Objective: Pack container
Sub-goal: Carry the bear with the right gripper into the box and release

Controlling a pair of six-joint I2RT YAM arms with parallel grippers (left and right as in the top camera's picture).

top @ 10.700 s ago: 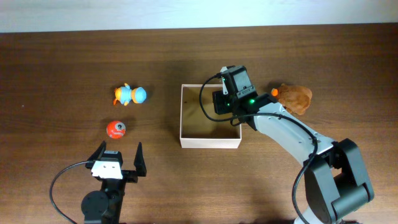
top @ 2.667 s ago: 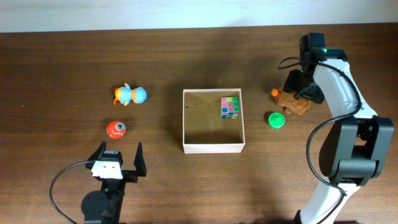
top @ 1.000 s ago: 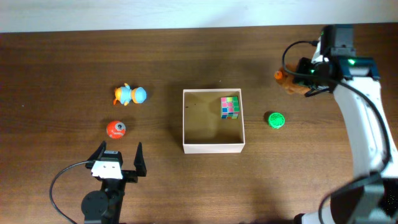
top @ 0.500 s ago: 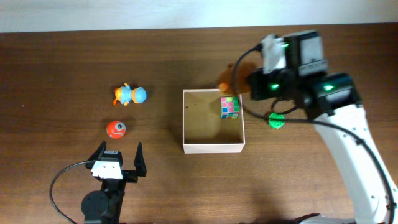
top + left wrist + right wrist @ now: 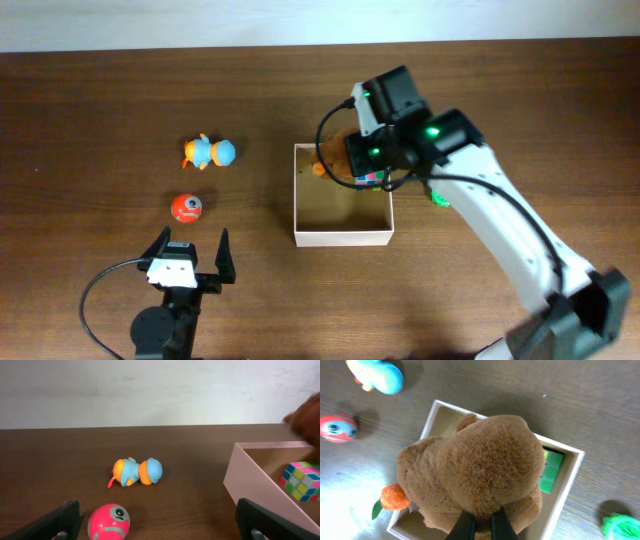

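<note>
The container is a shallow white-walled box with a tan inside, mid-table. It also shows in the left wrist view and the right wrist view. My right gripper is shut on a brown plush toy with an orange tuft, hanging over the container's back half. A colourful cube lies in the box's back right corner, partly hidden by the plush. My left gripper rests open near the front left edge, holding nothing.
An orange-and-blue duck toy and a red ball lie left of the container. A green ball sits just right of it, partly under my right arm.
My right arm has swung left from the right side of the table, carrying the plush toy to above the container. The left arm has not moved.
</note>
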